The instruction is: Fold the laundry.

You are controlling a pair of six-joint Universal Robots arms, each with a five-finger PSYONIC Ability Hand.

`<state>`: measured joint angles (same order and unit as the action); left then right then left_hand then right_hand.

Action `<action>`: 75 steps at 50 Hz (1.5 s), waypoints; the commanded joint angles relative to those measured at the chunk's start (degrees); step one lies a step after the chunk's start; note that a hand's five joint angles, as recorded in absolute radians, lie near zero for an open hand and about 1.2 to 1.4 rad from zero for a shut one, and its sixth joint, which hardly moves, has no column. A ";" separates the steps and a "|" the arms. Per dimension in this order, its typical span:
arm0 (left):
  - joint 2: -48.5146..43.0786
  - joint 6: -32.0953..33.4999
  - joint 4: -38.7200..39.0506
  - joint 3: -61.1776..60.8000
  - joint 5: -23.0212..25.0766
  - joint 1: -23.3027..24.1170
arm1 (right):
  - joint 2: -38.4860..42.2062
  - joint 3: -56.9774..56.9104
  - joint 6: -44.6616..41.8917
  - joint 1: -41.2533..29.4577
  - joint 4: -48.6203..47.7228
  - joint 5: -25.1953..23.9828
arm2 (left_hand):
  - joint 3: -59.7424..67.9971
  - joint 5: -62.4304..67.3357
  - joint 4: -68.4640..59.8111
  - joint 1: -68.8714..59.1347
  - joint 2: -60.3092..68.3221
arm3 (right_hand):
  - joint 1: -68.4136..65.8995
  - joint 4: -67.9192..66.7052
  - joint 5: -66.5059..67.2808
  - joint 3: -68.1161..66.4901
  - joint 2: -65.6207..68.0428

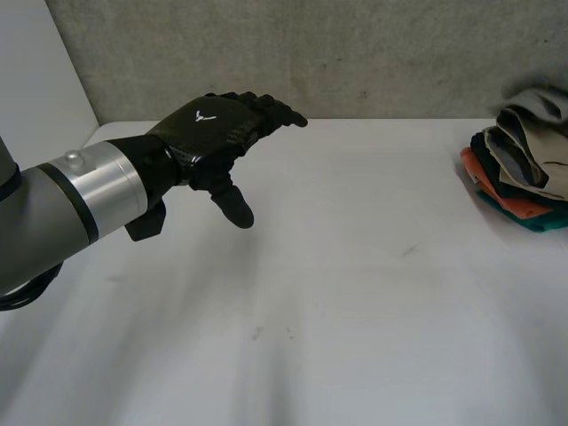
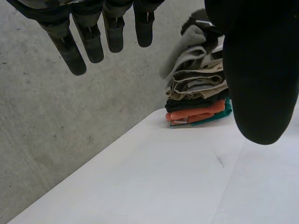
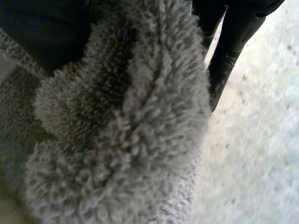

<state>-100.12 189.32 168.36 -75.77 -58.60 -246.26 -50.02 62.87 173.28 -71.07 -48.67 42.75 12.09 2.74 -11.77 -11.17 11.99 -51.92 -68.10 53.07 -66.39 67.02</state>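
My left hand (image 1: 213, 129) hovers over the left part of the white table (image 1: 355, 284), open and empty, its fingers (image 2: 77, 46) straight and the thumb (image 2: 257, 84) spread apart. A stack of folded clothes (image 1: 524, 169) in beige, black, orange and teal sits at the table's far right edge, and appears as the stack (image 2: 198, 100) beyond the left hand's fingertips. A grey fleecy cloth (image 3: 131, 121) is bunched in my right hand (image 3: 231, 37), whose fingers curl round it. That grey cloth (image 2: 184, 56) hangs over the top of the stack.
A grey concrete wall (image 1: 355, 53) runs behind the table's far edge. The bare white tabletop stretches between the left hand and the stack.
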 commanded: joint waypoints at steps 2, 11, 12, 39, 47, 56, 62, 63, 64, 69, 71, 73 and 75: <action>-0.51 0.00 0.48 -0.34 -0.03 0.16 | 3.61 5.95 0.83 4.19 -5.29 -2.24 | 1.48 0.84 -1.81 -2.41 1.59 | -28.08 -11.90 16.93 -13.61 12.98; -1.30 -0.09 0.48 -0.43 -0.12 0.34 | 6.86 5.87 -0.49 4.10 -4.42 -1.80 | 1.48 0.84 -1.81 -2.41 1.59 | -28.08 -11.90 16.93 -13.61 12.98; -1.48 -0.18 0.48 -0.43 -0.12 0.34 | 7.04 5.95 -0.58 4.01 -4.24 -1.80 | 1.48 0.84 -1.81 -2.41 1.59 | -28.08 -11.90 16.93 -13.61 12.98; -1.13 -0.88 0.39 -0.43 -0.20 0.69 | -14.48 6.74 -3.12 5.93 19.22 4.27 | 1.32 0.67 -1.64 -2.24 1.42 | 41.92 58.10 -53.07 56.39 -57.02; -1.04 -1.32 0.48 -0.16 -0.12 0.51 | -18.97 8.76 -9.71 10.69 28.62 4.01 | 0.98 0.34 -1.30 -1.90 1.08 | 41.92 58.10 -53.07 56.39 -57.02; -0.95 -1.41 0.39 -0.08 -0.03 0.43 | -20.03 11.05 -20.00 16.49 38.48 6.37 | 0.98 0.34 -1.30 -1.90 1.08 | 41.92 58.10 -53.07 56.39 -57.02; 0.10 -1.76 0.48 0.19 -0.12 0.16 | -21.26 7.37 -20.61 16.76 39.01 24.26 | 0.81 0.17 -1.14 -1.74 0.92 | 41.92 58.10 -53.07 56.39 -57.02; 0.45 -2.28 0.48 0.36 -0.12 0.07 | -21.52 6.75 -20.62 16.76 39.01 26.66 | 0.81 0.17 -1.14 -1.74 0.92 | 41.92 58.10 -53.07 56.39 -57.02; 0.63 -2.55 0.48 0.36 -0.12 0.07 | -21.70 6.22 -20.70 16.58 39.01 28.25 | 0.81 0.17 -1.14 -1.74 0.92 | 41.92 58.10 -53.07 56.39 -57.02; 2.21 -4.83 0.65 0.71 -0.20 -0.36 | -26.17 4.63 -19.57 11.24 38.31 34.33 | 0.48 -0.17 -0.80 -1.40 0.58 | 41.92 58.10 -53.07 56.39 -57.02; 3.44 -5.89 1.27 0.71 -0.38 -1.15 | -29.16 4.98 -17.99 5.44 36.81 34.24 | 0.14 -0.50 -0.46 -1.06 0.24 | 41.92 58.10 -53.07 56.39 -57.02; 4.49 -7.20 2.40 0.71 -1.08 -2.03 | -31.71 6.12 -15.27 -1.33 34.88 34.15 | 0.14 -0.51 -0.46 -1.06 0.24 | 41.92 58.10 -53.07 56.39 -57.02; 5.02 -8.43 3.46 0.63 -1.96 -2.65 | -33.47 7.09 -13.25 -5.72 34.18 34.15 | 0.14 -0.50 -0.46 -1.06 0.24 | 41.92 58.10 -53.07 56.39 -57.02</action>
<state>-97.40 184.12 169.42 -75.11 -58.92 -247.06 -77.48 68.05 154.82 -63.09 -11.31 76.92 12.09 2.74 -11.68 -11.06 11.98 -11.78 -13.77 3.45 -12.49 12.76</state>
